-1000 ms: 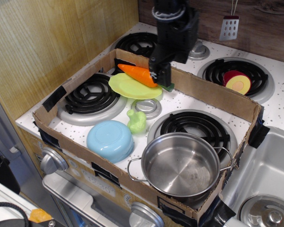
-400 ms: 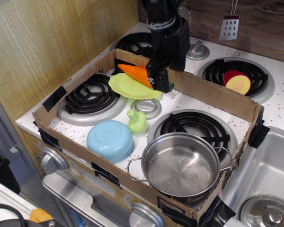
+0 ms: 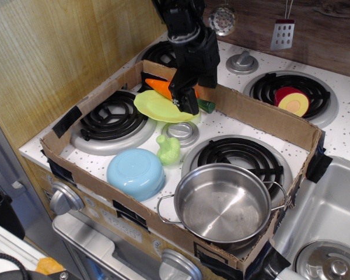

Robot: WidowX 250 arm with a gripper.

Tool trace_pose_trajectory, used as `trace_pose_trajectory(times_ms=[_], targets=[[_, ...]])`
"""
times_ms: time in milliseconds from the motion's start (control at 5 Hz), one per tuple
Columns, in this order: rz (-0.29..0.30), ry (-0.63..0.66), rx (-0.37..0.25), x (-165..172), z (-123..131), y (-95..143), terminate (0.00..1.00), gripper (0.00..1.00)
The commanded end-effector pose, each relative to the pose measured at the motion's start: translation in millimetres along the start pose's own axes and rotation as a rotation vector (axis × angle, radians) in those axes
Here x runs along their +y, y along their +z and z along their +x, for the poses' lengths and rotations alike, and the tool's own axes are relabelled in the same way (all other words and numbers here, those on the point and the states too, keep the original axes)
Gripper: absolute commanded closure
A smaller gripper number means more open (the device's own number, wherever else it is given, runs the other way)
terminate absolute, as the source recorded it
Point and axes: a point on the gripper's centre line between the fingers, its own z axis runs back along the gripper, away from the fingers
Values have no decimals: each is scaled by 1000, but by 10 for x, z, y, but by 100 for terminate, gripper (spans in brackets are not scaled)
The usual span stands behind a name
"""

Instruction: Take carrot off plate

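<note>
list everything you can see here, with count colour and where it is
carrot: 1, orange with green stem end, on the plate under the gripper
plate: 1, yellow-green, back of the box
lumpy toy: 1, pale green, middle of the box
bowl: 1, light blue, upside down, front left
pot: 1, steel, front right burner
cardboard box: 1, brown, around the stove top
round piece: 1, red and yellow, back right burner
gripper: 1, black, at the carrot; grip not clear

The gripper [image 3: 184, 100] jaws are open at the carrot [image 3: 163, 88] over the plate's [image 3: 154, 107] far right edge; a blue bowl [image 3: 135, 173] sits nearer.
</note>
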Motion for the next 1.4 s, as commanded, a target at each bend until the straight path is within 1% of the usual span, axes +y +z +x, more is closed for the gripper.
trace_pose_trajectory(times_ms=[0, 200, 400, 600, 800, 1000, 1200], targets=[[40, 12, -21, -6, 10, -1, 0, 0], [27, 35, -47, -71, 18, -51, 0, 0], [-46, 56, -98, -98, 5, -155, 0, 0], [-147, 76, -141, -43, -20, -208, 0, 0], [-201, 100, -140, 86, -49, -233, 0, 0], [-178, 79, -103, 127, -10, -165, 0, 0], [-132, 63, -47, 117, 32, -112, 0, 100]])
